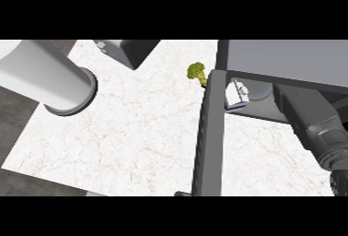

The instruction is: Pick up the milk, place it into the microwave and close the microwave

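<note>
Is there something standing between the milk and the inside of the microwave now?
Nothing visible does. The milk is already at the opening of the microwave, just right of its open door. The broccoli lies left of the door, outside that path.

pale cylindrical object, seemingly dark-rimmed

Count taken at this moment.
Milk carton (236, 94): one.
Microwave (285, 60): one, with one door (209, 138).
Broccoli floret (196, 72): one.
That makes two food items in all.
Marble counter (122, 133): one.
Dark grey block (132, 50) at the counter's top edge: one. I cannot tell what it is.
My own forearms in view: one, the right forearm (316, 126).
I count nothing here more than twice.
</note>
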Robot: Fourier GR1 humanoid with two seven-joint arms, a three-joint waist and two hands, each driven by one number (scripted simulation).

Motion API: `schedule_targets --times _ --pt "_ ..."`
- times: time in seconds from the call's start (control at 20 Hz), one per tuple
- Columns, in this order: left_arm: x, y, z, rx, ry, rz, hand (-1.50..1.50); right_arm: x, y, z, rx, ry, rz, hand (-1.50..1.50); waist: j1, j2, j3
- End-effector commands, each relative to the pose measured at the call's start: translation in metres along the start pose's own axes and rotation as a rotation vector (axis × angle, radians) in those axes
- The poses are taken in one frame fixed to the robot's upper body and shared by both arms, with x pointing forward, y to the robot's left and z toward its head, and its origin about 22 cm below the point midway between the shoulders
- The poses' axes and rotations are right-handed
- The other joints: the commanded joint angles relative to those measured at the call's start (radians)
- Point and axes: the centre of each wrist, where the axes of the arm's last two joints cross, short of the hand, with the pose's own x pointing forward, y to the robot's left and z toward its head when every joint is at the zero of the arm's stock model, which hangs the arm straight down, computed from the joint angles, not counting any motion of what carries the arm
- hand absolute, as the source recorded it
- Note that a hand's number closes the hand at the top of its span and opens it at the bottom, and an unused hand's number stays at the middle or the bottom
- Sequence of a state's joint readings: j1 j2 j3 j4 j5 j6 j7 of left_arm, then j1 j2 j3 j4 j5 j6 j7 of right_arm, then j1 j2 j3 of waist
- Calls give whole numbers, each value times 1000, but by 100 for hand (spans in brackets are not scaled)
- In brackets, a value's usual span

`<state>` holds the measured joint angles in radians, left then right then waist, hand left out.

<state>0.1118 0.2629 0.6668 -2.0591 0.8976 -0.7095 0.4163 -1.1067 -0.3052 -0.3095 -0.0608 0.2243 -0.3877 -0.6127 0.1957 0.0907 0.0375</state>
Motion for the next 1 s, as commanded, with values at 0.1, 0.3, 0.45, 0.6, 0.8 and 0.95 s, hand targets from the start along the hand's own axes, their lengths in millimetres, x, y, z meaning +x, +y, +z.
schedule_targets --times 0.1,0.3,0.45,0.6,0.8,0.95 --pt "-6 0 -4 -22 26 -2 -150 57 38 -20 21 -80 2 -150 17 -19 -35" --pt "-10 0 -3 -13 33 5 -150 61 31 -25 -19 -94 -32 -150 1 -26 -35" --pt "-21 -2 -2 -9 56 33 -150 52 36 -18 -61 -100 -28 -150 -27 -29 -35" --pt "-28 -4 2 -26 77 36 -150 55 39 -18 -109 -82 -42 -150 -40 -36 -36" --pt "-35 -15 3 -25 85 56 -150 34 20 -15 -52 -94 -2 -150 -65 -41 -34" --pt "-43 -18 11 -25 98 49 -150 25 22 -8 -20 -73 -2 -150 -77 -45 -35"
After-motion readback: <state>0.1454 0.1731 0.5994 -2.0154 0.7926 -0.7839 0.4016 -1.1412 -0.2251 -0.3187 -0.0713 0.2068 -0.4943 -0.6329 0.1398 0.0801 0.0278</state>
